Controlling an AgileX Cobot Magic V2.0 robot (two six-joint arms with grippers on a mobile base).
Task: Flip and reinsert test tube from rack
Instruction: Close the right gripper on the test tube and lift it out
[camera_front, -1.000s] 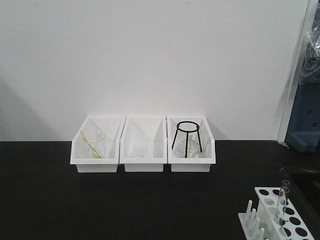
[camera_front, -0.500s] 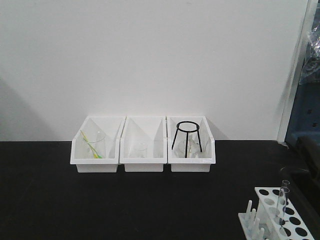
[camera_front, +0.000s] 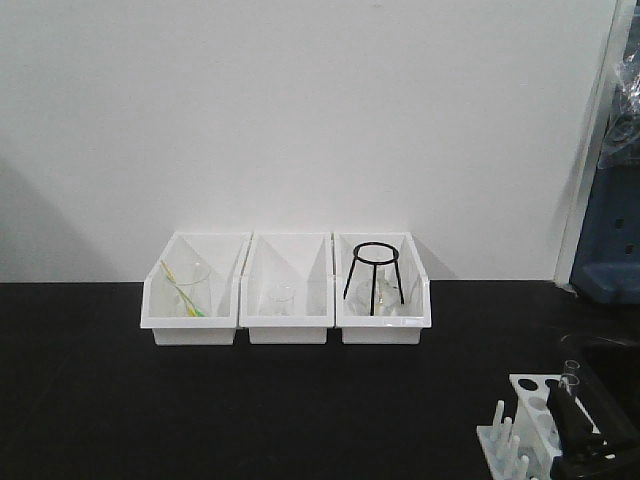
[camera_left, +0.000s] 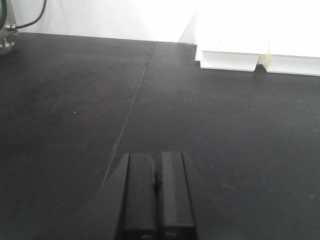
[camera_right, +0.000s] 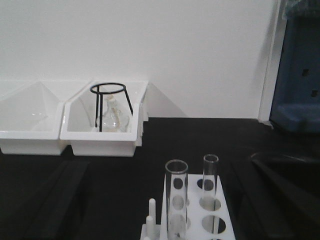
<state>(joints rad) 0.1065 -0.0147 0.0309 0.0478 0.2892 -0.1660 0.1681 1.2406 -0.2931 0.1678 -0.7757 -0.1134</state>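
Observation:
The white rack stands at the table's front right, with drying pegs on its left side. Two clear test tubes stand upright in it; in the right wrist view the nearer tube is left of the farther one, above the rack's top plate. Only the tube tops show in the front view. My right gripper is open, its blurred fingers wide apart on both sides of the rack. My left gripper is shut and empty over bare black table.
Three white bins stand in a row at the back by the wall. The left holds a beaker, the right a black tripod stand and a flask. A blue unit stands at the far right.
My right gripper has come into the front view at the bottom right and now covers part of the rack and the tubes. The tubes and rack have not moved.

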